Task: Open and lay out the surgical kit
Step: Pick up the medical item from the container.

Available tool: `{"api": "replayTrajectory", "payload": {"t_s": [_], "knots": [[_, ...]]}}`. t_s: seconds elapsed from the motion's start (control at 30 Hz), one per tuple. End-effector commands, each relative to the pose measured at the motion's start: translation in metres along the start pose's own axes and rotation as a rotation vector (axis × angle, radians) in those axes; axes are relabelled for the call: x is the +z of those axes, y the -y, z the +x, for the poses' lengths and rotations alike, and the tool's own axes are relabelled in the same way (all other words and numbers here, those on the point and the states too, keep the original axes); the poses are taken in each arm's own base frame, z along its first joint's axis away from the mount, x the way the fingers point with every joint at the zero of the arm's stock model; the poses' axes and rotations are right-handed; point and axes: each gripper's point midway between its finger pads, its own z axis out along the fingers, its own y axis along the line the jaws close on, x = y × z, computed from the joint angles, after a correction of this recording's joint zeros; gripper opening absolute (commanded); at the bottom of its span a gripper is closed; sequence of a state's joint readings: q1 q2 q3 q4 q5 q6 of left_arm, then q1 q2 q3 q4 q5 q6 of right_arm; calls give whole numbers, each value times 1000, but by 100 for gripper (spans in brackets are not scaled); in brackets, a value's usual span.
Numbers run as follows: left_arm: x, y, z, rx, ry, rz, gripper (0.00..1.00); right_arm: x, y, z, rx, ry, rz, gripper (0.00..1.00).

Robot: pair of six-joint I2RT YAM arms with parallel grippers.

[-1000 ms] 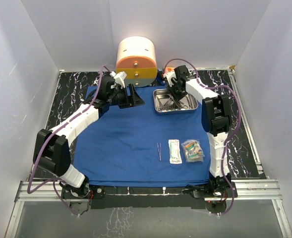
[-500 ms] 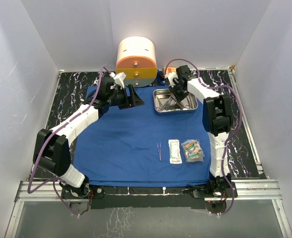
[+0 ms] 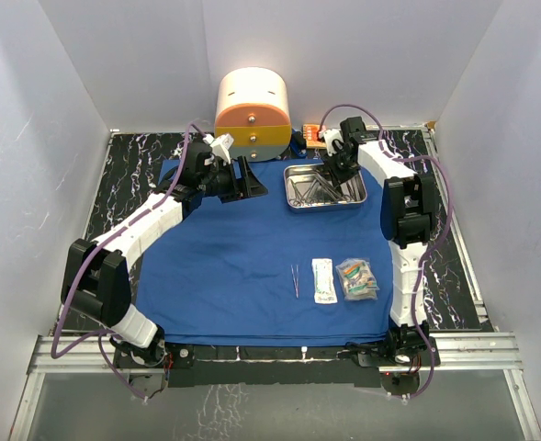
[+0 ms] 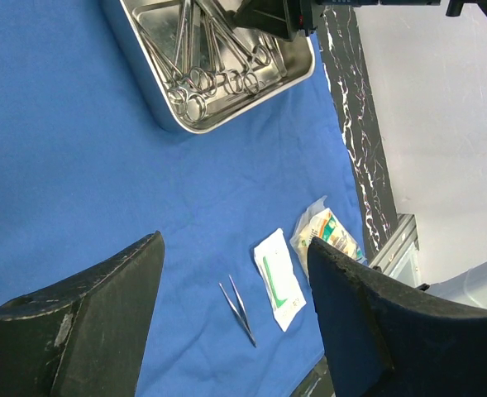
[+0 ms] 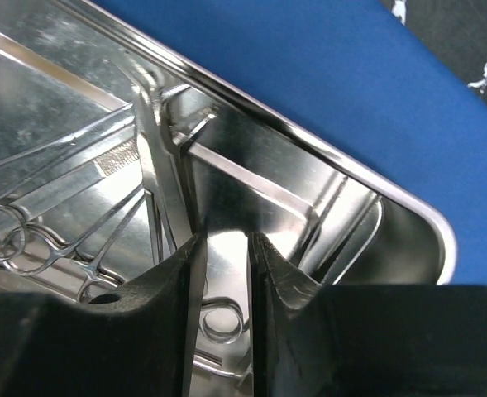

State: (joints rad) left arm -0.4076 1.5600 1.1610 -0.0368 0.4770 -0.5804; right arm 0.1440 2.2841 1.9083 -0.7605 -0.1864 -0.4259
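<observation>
We begin at the right end effector [image 5: 224,248], lowered into the steel tray [image 5: 293,136] toward its far right part. Its fingers stand close, with only a thin slit between them, and a slim steel instrument [image 5: 156,157] runs up beside the left finger. We cannot tell whether that instrument is pinched or merely lies alongside.

The left end effector [image 4: 235,248] hangs with its fingers wide apart and nothing between them, over the blue cloth [image 3: 224,257] and well left of the tray. We judge it is placed there to leave the right arm room at the tray.

Inside the tray, the ring-handled instruments [image 4: 218,78] lie bunched and overlapping, so lifting one alone will need a narrow, careful pinch. Near the front edge of the cloth, the tweezers [image 3: 295,280], a white packet [image 3: 323,280] and a clear packet [image 3: 357,278] sit in a row, each apart from the next, easy to see and reach. The cloth lies spread flat over the dark marbled worktop [image 3: 123,165]. We reckon the layout is partly done.
</observation>
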Motion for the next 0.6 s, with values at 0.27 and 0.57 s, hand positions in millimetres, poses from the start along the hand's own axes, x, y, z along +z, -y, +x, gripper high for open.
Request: {"api": "replayTrajectory", "payload": {"t_s": [0.27, 0.57], "knots": [[-8, 7, -7, 2, 23, 31, 69, -31, -14, -66, 78, 243, -56, 35], [-7, 5, -6, -3, 21, 32, 70, -19, -24, -76, 72, 256, -103, 40]]}}
